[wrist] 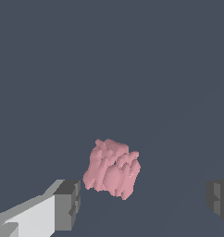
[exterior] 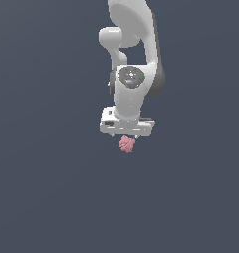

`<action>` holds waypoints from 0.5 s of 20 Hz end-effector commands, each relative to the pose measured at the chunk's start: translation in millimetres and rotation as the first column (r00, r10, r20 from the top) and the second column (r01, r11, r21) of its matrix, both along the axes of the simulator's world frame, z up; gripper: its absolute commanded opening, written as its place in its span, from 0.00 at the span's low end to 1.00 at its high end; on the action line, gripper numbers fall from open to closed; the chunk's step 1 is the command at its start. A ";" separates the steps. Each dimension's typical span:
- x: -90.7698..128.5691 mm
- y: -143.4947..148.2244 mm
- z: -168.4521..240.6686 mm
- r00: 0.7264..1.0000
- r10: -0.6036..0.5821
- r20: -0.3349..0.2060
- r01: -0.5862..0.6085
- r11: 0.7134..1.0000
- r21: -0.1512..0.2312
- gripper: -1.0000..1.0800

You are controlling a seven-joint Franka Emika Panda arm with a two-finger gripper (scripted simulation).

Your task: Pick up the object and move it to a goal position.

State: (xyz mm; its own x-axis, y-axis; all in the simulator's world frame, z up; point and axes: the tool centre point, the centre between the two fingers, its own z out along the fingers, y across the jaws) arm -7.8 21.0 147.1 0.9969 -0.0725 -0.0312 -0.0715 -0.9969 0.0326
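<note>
The object is a small pink lumpy clump (exterior: 127, 144). In the exterior view it lies on the dark grey surface just below the white hand of my gripper (exterior: 125, 136), which points down over it. In the wrist view the clump (wrist: 111, 169) sits between my two dark grey fingertips, closer to one fingertip (wrist: 67, 203) than to the other (wrist: 219, 198). The gripper (wrist: 144, 200) is open wide, and neither finger touches the clump. The clump is much narrower than the gap between the fingers.
The flat dark grey surface (exterior: 47, 197) spreads all around the clump. The white arm (exterior: 134, 44) rises behind the gripper toward the top of the exterior view. No other object or goal marker shows.
</note>
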 end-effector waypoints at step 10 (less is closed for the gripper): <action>-22.3 15.1 -40.9 0.975 -0.221 0.025 0.221 0.975 0.022 0.96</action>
